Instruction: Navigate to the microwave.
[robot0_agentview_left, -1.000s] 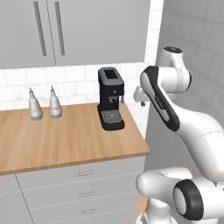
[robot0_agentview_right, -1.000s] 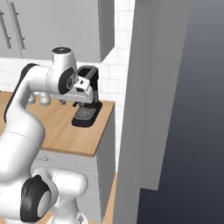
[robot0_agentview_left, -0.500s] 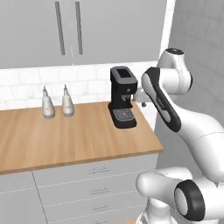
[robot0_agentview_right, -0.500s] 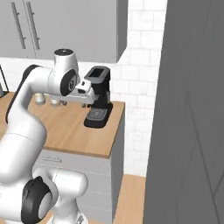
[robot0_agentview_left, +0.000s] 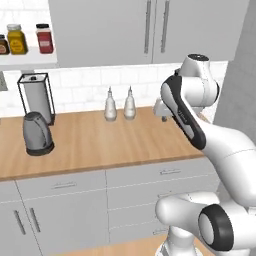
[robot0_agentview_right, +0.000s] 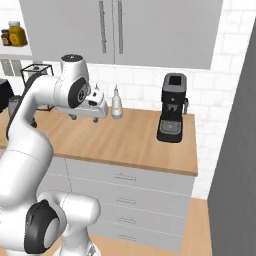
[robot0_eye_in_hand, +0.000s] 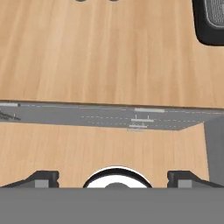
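Note:
The microwave is out of view. My gripper (robot0_agentview_left: 163, 115) hangs over the floor in front of the wooden counter (robot0_agentview_left: 100, 145), pointing down. In the right base view the gripper (robot0_agentview_right: 84, 117) sits just left of a white bottle (robot0_agentview_right: 116, 102). Seen from the hand, the gripper (robot0_eye_in_hand: 113, 178) is open, its two dark fingertips (robot0_eye_in_hand: 41, 177) wide apart with nothing between them, over the floor in front of the counter edge and the drawer fronts.
A black coffee machine (robot0_agentview_right: 171, 107) stands at the counter's right end, before a tall grey panel (robot0_agentview_right: 235, 175). Two white bottles (robot0_agentview_left: 110, 105) stand by the tiled wall. A grey kettle (robot0_agentview_left: 37, 132) and a paper towel holder (robot0_agentview_left: 35, 97) stand at the left. Jars (robot0_agentview_left: 16, 39) sit on a shelf.
The base has driven left along the counter, so the whole scene has slid right. The coffee machine is now hidden behind the arm in the left base view; the kettle, towel holder and jars have come in.

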